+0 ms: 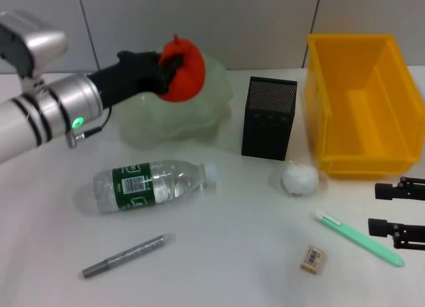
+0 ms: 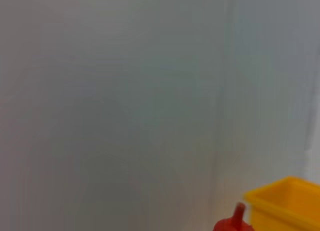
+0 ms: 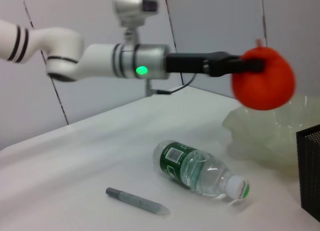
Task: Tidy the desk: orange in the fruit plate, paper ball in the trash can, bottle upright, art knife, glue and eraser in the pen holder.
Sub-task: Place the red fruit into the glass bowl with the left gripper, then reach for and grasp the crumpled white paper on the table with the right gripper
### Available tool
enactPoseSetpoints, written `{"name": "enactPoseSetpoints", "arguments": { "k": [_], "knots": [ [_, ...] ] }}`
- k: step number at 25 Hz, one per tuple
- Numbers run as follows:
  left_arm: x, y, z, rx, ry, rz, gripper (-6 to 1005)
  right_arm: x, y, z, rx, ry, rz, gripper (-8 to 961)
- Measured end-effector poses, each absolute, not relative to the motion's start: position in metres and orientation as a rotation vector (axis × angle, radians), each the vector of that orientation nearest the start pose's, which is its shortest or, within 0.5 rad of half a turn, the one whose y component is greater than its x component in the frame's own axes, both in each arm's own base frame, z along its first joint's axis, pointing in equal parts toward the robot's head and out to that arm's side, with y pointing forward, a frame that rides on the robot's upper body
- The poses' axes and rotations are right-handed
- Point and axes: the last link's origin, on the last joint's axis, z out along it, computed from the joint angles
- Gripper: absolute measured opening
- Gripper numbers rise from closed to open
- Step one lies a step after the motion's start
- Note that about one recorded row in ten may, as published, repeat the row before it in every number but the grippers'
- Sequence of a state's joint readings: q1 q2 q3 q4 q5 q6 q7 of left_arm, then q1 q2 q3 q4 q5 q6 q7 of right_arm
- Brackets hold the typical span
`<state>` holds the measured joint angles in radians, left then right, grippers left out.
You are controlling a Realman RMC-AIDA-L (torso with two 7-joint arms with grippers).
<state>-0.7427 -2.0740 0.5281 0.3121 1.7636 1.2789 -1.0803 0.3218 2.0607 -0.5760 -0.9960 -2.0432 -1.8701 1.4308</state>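
Head view
Left end effector: black, closed around the orange, held above the plate.
Orange: round, red-orange, small stem nub on top, lifted clear of the worktop.
Plate: pale green, translucent, wavy rim, at the back left of the worktop under the orange.
Bottle: clear plastic, green label with a barcode, lying on its side in front of the plate, cap pointing toward the holder.
Holder: tall black mesh cup, upright, between the plate and the bin.
Bin: bright yellow, rectangular, back right.
Paper ball: white, crumpled, just in front of the bin's near left corner.
Knife: slim, mint green, white end, lying flat near the right end effector.
Eraser: small tan block with a barcode label, near the front edge.
Glue: thin grey glittery stick, lying in front of the bottle.
Right end effector: low at the right edge, black fingers spread apart, holding nothing.

Left wrist view
Orange: only a red sliver with the stem shows at the lower edge.
Bin: a yellow corner beside it.

Right wrist view
Left end effector: clamped on the orange over the plate.
Bottle: on its side, green and white cap toward the holder.
Glue: flat on the worktop near the bottle.
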Motion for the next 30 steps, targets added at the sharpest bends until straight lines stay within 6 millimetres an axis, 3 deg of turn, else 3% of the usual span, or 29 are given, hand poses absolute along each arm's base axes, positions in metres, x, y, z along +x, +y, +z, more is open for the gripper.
{"name": "enactPoseSetpoints", "arguments": {
  "k": [1, 3, 6, 10, 14, 15, 21, 24, 26, 28, 29, 30],
  "knots": [
    [-0.212, 0.436, -0.020, -2.280, -0.562, -0.761, 84, 0.293, 0.268, 0.072, -2.731, 0.561, 0.633, 698],
    [-0.212, 0.436, -0.020, -2.280, -0.562, -0.761, 69, 0.292, 0.269, 0.071, -2.737, 0.556, 0.632, 698],
    [-0.200, 0.465, -0.022, -2.179, -0.606, -0.658, 61, 0.291, 0.271, 0.070, -2.738, 0.552, 0.632, 698],
    [-0.203, 0.472, -0.022, -2.113, -0.670, -0.627, 60, 0.290, 0.272, 0.069, -2.743, 0.539, 0.635, 698],
    [-0.204, 0.473, -0.023, -2.109, -0.671, -0.617, 59, 0.289, 0.273, 0.068, -2.747, 0.530, 0.635, 698],
    [-0.204, 0.472, -0.024, -2.115, -0.650, -0.607, 180, 0.288, 0.274, 0.068, -2.748, 0.528, 0.635, 697],
    [-0.205, 0.470, -0.027, -2.122, -0.652, -0.606, 391, 0.287, 0.274, 0.064, -2.749, 0.536, 0.648, 697],
    [-0.205, 0.468, -0.027, -2.134, -0.646, -0.613, 572, 0.287, 0.274, 0.065, -2.743, 0.541, 0.646, 697],
    [-0.204, 0.456, -0.025, -2.205, -0.626, -0.692, 693, 0.285, 0.275, 0.069, -2.737, 0.553, 0.635, 697],
    [-0.204, 0.456, -0.025, -2.205, -0.626, -0.692, 719, 0.282, 0.278, 0.076, -2.729, 0.563, 0.608, 697],
    [-0.208, 0.426, -0.008, -2.334, -0.599, -0.848, 731, 0.278, 0.280, 0.081, -2.727, 0.561, 0.587, 697],
    [-0.210, 0.419, -0.003, -2.355, -0.589, -0.873, 744, 0.274, 0.282, 0.085, -2.730, 0.569, 0.569, 697]
  ]
}}
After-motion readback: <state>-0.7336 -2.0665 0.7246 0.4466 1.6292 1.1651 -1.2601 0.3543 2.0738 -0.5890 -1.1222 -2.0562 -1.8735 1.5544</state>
